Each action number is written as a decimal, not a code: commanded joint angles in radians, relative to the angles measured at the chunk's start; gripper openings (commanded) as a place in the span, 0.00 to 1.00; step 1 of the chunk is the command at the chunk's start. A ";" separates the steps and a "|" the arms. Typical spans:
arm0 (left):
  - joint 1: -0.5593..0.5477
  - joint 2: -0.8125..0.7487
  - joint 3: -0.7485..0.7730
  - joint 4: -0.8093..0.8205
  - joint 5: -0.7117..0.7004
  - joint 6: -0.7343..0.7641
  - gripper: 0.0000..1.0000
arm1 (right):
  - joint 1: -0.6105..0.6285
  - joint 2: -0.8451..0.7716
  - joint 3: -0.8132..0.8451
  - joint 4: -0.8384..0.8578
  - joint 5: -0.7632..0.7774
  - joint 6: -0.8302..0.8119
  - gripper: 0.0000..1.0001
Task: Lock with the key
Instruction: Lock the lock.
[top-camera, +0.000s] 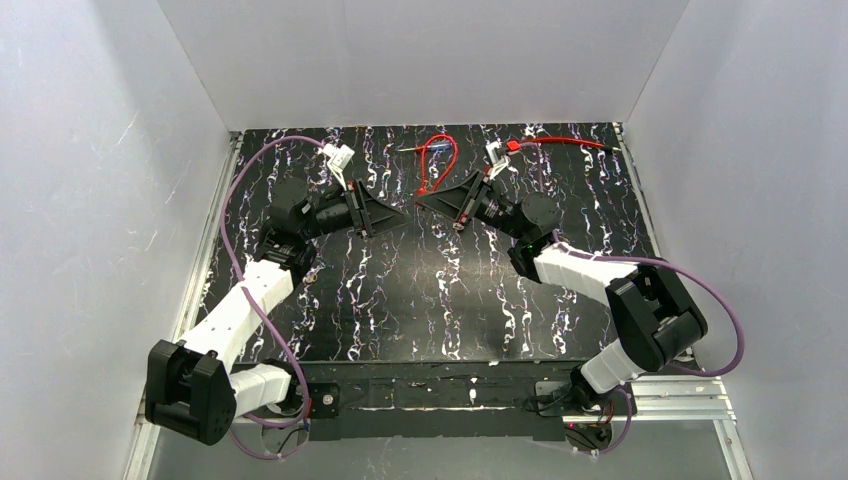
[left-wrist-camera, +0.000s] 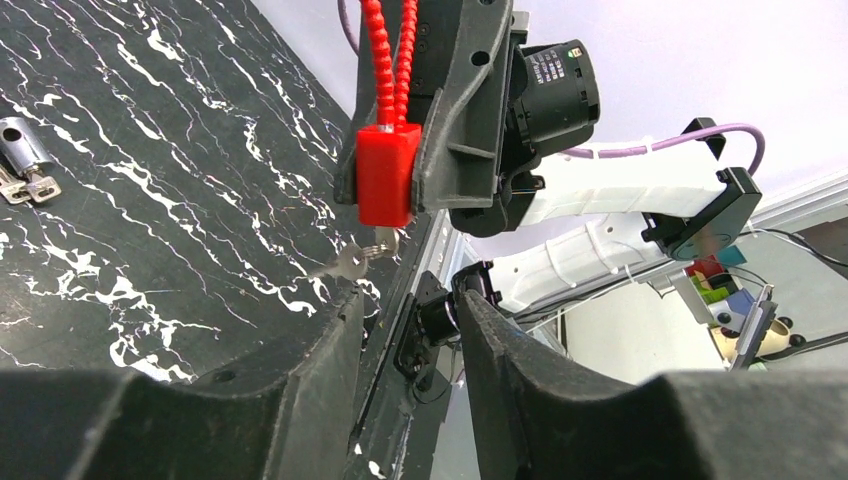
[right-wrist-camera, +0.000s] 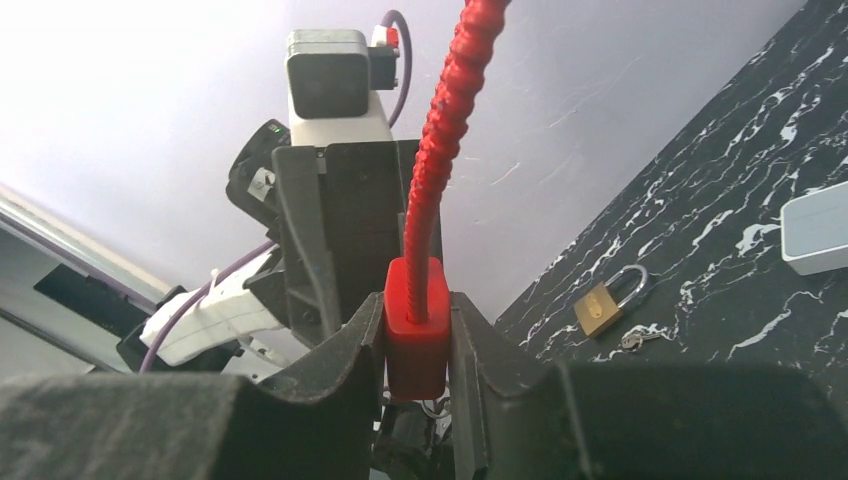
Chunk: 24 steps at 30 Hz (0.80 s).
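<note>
One red cable lock (left-wrist-camera: 385, 175), key (left-wrist-camera: 352, 262) dangling below, pinched in right claw (right-wrist-camera: 418, 340); left claw (left-wrist-camera: 408, 300) spread.

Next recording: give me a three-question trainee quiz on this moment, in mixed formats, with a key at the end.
1. True or false: the right claw is shut on the red plastic lock block with ribbed cable.
2. Multiple choice: where is the small silver key? A) just below the red block; B) pinched in the left claw; C) lying flat on the table far from both arms.
3. Fill in the missing word: the left claw, facing the key, has its jaws ___.

Key: 1 true; 2 A; 3 open.
</note>
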 joint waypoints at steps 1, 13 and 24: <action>-0.001 -0.026 0.026 0.026 0.021 0.022 0.43 | 0.001 0.003 0.070 0.030 0.032 -0.024 0.01; -0.023 0.049 0.118 0.027 0.000 0.031 0.44 | 0.026 0.029 0.095 0.064 0.032 0.015 0.01; -0.025 0.079 0.109 0.028 0.004 0.012 0.32 | 0.031 0.041 0.098 0.095 0.038 0.039 0.01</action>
